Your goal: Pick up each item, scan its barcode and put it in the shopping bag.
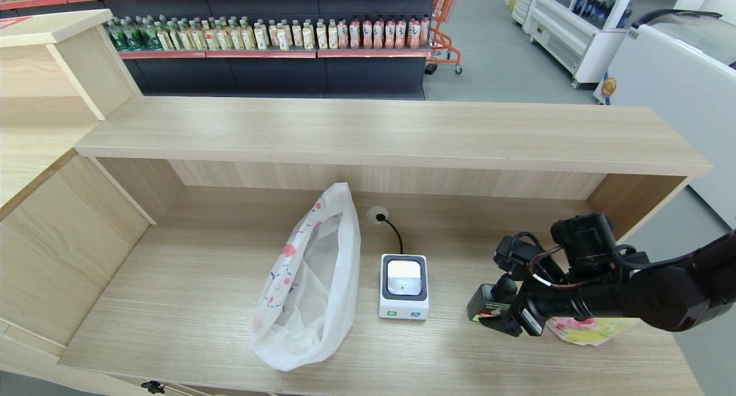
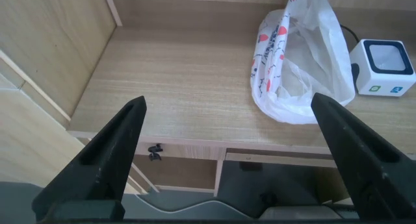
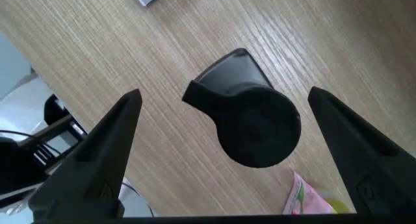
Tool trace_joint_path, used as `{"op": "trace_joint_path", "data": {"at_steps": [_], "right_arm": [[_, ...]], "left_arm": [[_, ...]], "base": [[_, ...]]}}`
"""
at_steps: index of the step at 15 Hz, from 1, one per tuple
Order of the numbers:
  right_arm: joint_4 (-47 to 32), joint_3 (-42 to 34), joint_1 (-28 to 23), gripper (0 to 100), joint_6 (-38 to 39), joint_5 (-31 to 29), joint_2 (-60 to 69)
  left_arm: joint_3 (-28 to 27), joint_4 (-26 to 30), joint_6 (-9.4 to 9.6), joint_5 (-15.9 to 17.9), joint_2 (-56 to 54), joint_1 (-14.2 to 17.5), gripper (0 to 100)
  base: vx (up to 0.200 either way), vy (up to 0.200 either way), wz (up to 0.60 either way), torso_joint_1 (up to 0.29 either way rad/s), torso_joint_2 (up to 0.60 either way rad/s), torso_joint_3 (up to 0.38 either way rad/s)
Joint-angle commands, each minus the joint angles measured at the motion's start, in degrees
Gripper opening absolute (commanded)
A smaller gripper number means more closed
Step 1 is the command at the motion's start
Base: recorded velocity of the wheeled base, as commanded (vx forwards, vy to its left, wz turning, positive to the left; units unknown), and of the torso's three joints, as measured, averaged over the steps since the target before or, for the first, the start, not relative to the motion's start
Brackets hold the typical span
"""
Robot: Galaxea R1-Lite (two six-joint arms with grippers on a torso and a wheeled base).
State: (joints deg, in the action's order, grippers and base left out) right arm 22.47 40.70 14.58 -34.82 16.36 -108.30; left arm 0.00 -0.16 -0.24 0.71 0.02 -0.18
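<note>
Shelves point(image 1: 276, 54) of bottles point(image 1: 270, 35) and white freezers point(image 1: 575, 22) stood behind a pale wooden desk point(image 1: 190, 304) with a raised ledge along its far side. On the desk the bag point(image 1: 310, 281) lay open and slumped, its mouth toward the near edge, and the scanner point(image 1: 404, 285) sat just beside it on the right, its cable point(image 1: 394, 232) running back to a hole in the desktop.

The right arm point(image 1: 661, 292) came in low from the right end of the desk, stretched roughly level toward the scanner but well short of it. A pink and yellow packet point(image 1: 592, 330) lay flat on the desk under that arm, partly hidden by it. The right claw point(image 3: 224, 97) pointed down at the desktop with its fingers spread wide, gripping nothing. A black rounded part point(image 3: 257, 126) showed between them; what it was could not be told. The packet's corner lay beside it.

The left claw point(image 2: 227, 102) hung back off the desk's near edge, fingers also wide apart and empty, facing the bag and scanner.
</note>
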Motion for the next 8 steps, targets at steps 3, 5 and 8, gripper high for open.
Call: {"op": "trace_joint_path", "data": {"at_steps": [3,5,8], "right_arm": [[1.44,2.01,-2.80,100,0.19,5.00,-3.41],[1.53,3.07,-3.24,100,0.28,8.16,-4.73],[1.70,3.77,-3.77,100,0.28,11.33,-5.96]], "left_arm": [[0.00,-0.02,-0.02,0.00,0.06,0.01,100],[0.00,-0.02,-0.02,0.00,0.06,-0.08,100],[0.00,-0.02,-0.02,0.00,0.06,0.01,100]], "base": [[0.000,0.000,0.00,0.000,0.00,0.000],[0.000,0.000,0.00,0.000,0.00,0.000],[0.000,0.000,0.00,0.000,0.00,0.000]]}}
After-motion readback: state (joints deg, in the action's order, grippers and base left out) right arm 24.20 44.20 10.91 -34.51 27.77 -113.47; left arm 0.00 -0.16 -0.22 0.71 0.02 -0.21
